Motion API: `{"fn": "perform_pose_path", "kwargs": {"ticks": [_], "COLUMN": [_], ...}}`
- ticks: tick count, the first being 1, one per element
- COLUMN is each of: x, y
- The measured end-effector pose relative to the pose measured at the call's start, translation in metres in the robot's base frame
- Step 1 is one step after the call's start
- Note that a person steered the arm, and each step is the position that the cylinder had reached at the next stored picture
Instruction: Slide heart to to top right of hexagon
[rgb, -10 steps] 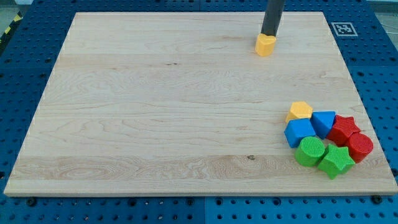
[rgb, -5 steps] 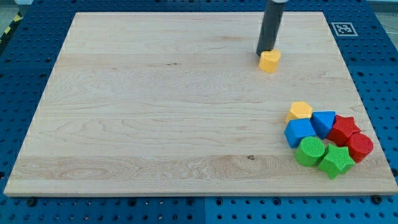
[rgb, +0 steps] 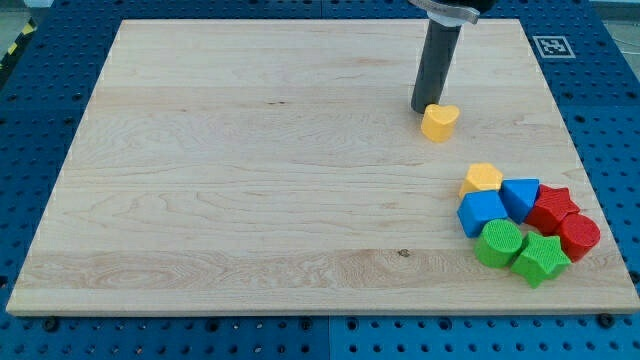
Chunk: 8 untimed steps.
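A yellow heart (rgb: 440, 122) lies on the wooden board in the upper right part of the view. My tip (rgb: 425, 108) stands just at the heart's upper left, touching or nearly touching it. A yellow hexagon (rgb: 482, 179) lies lower and to the right, at the top of a cluster of blocks. The heart is above and to the left of the hexagon, apart from it.
The cluster by the board's right edge holds two blue blocks (rgb: 481, 212) (rgb: 521, 196), a red star (rgb: 555, 207), a red block (rgb: 579, 236), a green cylinder (rgb: 498, 243) and a green star (rgb: 541, 258). A fiducial marker (rgb: 552, 46) sits at the board's top right corner.
My tip has moved down the view, pushing the yellow heart down and slightly right, closer to the hexagon. The cluster has not moved.
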<state>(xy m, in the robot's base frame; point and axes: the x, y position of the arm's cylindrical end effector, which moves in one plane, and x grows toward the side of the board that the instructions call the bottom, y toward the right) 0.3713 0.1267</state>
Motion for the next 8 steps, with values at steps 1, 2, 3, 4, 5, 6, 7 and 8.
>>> {"fn": "perform_pose_path", "kwargs": {"ticks": [1, 2, 3, 4, 5, 6, 7, 8], "x": [0.0, -0.009, -0.001, 0.018, 0.027, 0.04, 0.054, 0.052], "y": [0.0, -0.011, -0.024, -0.004, 0.026, 0.043, 0.043, 0.044]}}
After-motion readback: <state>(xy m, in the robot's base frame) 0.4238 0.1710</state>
